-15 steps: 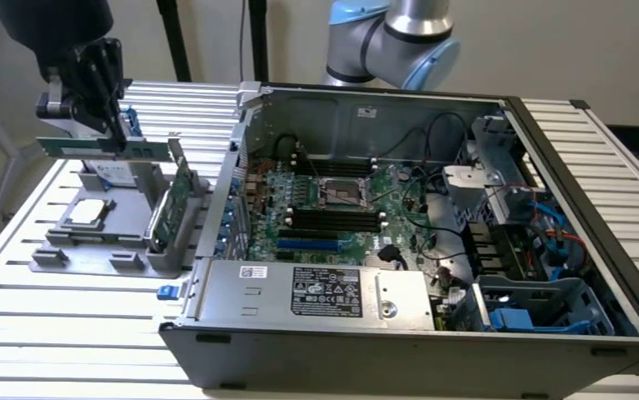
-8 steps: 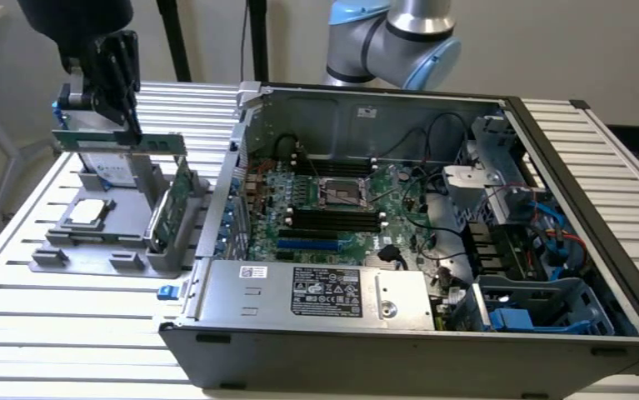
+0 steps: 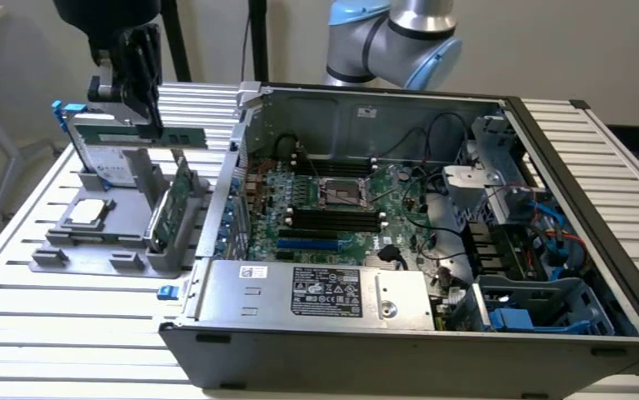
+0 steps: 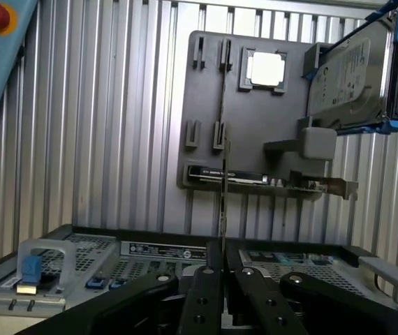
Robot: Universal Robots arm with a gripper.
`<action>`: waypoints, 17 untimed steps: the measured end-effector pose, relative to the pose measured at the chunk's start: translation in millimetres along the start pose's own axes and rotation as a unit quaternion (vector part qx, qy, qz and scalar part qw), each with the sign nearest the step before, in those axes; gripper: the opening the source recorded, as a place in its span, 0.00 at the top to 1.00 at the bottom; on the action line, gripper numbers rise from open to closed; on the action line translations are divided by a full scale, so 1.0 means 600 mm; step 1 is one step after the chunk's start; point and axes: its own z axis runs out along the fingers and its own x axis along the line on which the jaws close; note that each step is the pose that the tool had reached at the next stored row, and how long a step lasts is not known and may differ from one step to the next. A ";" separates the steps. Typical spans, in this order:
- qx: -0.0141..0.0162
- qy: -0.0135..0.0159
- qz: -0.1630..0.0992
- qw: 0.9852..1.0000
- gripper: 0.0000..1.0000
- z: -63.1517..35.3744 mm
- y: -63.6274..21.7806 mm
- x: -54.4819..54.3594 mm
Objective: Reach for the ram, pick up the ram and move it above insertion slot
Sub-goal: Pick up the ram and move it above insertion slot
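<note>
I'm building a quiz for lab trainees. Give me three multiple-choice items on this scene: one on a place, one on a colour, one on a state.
1. Where is the thin green ram stick?
A. Seated in a motherboard slot
B. Raised above the grey parts holder
C. Lying on the power supply

2. What colour are the silver hard drive's rails?
A. Yellow
B. Red
C. Blue

3. What state is the end effector in?
A. Shut on the ram stick
B. Wide open and empty
C. Shut on the hard drive

Answers:
1. B: the thin green ram stick hangs over the grey parts holder.
2. C: the silver hard drive has blue rails.
3. A: the end effector pinches the stick edge-on.
</note>
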 end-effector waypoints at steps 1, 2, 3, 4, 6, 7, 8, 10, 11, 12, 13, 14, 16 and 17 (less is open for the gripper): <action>0.000 0.000 0.000 1.000 0.87 -0.001 -0.005 -0.001; 0.000 -0.001 0.000 1.000 0.87 -0.002 -0.011 -0.001; 0.000 -0.001 0.000 1.000 0.87 -0.003 -0.016 -0.002; 0.000 -0.002 0.000 1.000 0.87 -0.004 -0.021 -0.002; 0.000 -0.002 0.000 1.000 0.87 -0.005 -0.032 -0.003; 0.000 -0.003 0.000 1.000 0.87 -0.006 -0.037 -0.004; 0.000 -0.003 0.000 1.000 0.87 -0.007 -0.042 -0.004; 0.000 -0.004 0.000 1.000 0.87 -0.009 -0.053 -0.005; 0.000 -0.004 0.000 1.000 0.87 -0.009 -0.059 -0.006; 0.000 -0.004 0.000 1.000 0.87 -0.010 -0.065 -0.006; 0.000 -0.005 0.000 1.000 0.87 -0.011 -0.070 -0.007; 0.000 -0.005 0.000 1.000 0.87 -0.012 -0.076 -0.007; 0.000 -0.005 0.000 1.000 0.87 -0.013 -0.088 -0.008; 0.000 -0.006 0.000 1.000 0.87 -0.014 -0.093 -0.008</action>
